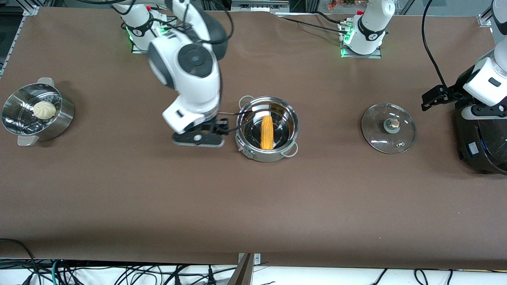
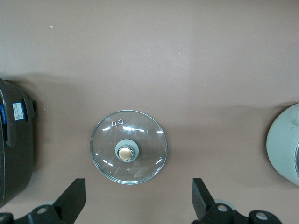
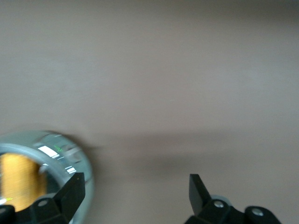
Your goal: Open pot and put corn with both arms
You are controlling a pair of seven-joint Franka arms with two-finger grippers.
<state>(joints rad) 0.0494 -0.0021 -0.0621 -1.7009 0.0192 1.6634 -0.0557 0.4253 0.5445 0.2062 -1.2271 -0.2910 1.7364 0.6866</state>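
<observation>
Stainless steel, shiny and round, with two thin wire loop handles: pot (image 1: 273, 156) at mid-frame in the front view, uncovered. Inside it, lying flat on the mirror-like bottom with one end toward the camera: stubby yellow-orange corn cob (image 1: 267, 132). Shows again low in the right wrist view as an orange patch within the blurred steel rim.

Round glass lid (image 1: 388, 128) with tan knob, flat on the brown table (image 1: 253, 206), knob up. Sits well apart from the pot, toward the left arm's end, at about the same height in the frame.

Right gripper (image 1: 200, 137): high over bare table just beside the pot, on the side toward the right arm's end. Fingers spread wide, nothing between them, so the corn is not in hand.

Left gripper (image 2: 138, 190): up over the table between the lid and the large black cooker (image 1: 481, 142) at the frame's edge. Fingers spread wide too, and empty; looks to be waiting.

At the right arm's end of the table, mid-height in the frame: perforated steel steamer (image 1: 59, 124) with a round white bun (image 1: 44, 109) in it, clear of both arms.

As for progress, judged from how things lie: lid off and set aside, corn in the pot, both hands released. Appears done, or nearly. Probably little left beyond drawing the right arm clear of the pot. No call in the task for putting the lid back on.
</observation>
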